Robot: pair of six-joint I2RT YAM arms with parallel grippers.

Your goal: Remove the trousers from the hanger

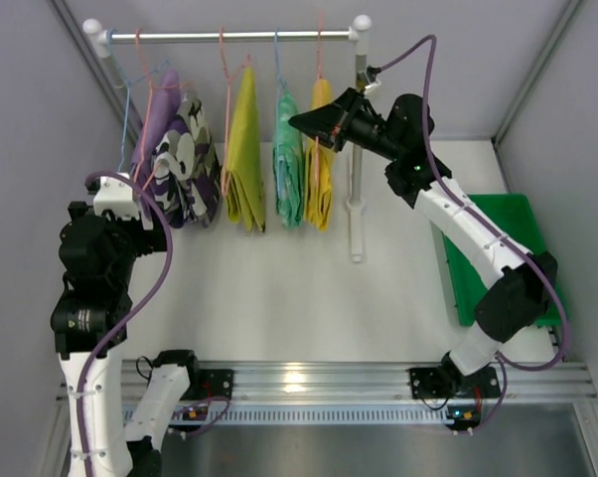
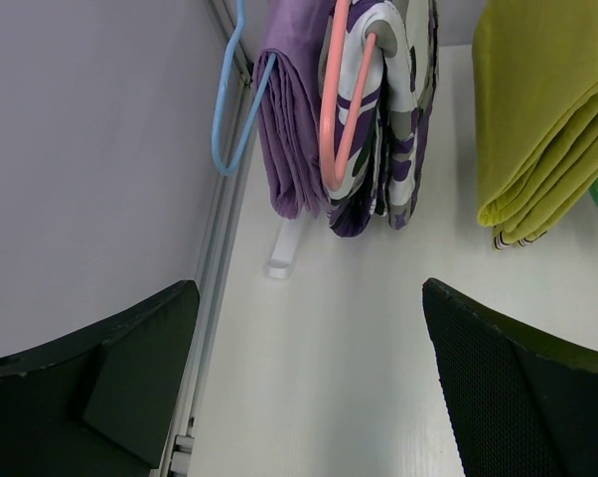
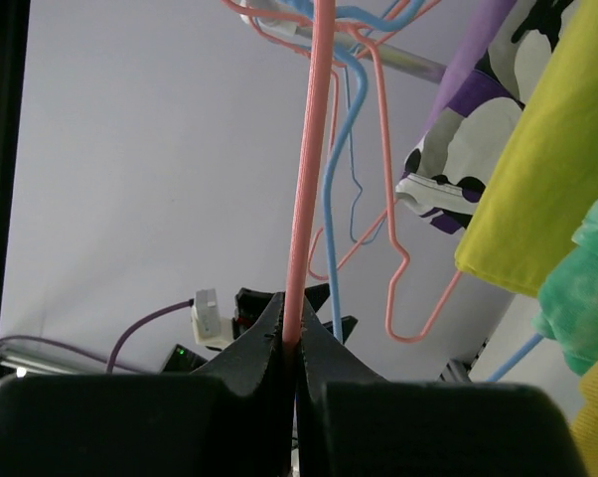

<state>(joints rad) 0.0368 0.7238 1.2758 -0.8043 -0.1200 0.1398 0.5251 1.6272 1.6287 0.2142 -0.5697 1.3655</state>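
Under the rail [image 1: 229, 36], the trousers [image 1: 288, 169] hang side by side, long axes vertical, ends above open worktop [image 1: 279, 288]. Right pincer [image 3: 292, 343] pinches the pink hanger [image 3: 304, 199] of the bright yellow pair [image 1: 320, 159]; left pincer [image 2: 309, 298] spread near the wall [image 2: 80, 149].

a white bench [image 1: 309, 298] fills the middle of the enclosure, smooth and faintly glossy. pale grey walls close it in: a back wall [image 1: 448, 60], a left wall [image 1: 21, 119] and a right wall [image 1: 577, 129], with a slim metal frame bar [image 1: 542, 62] in the far right corner. a clothes rail [image 1: 229, 36] with white knobs at its ends runs across near the back wall, carried by a white upright post [image 1: 357, 199] standing on the bench. a green tray [image 1: 525, 221] lies at the bench's right side. an aluminium beam [image 1: 309, 378] runs along the near edge, with a bright glare [image 1: 294, 381] on it.
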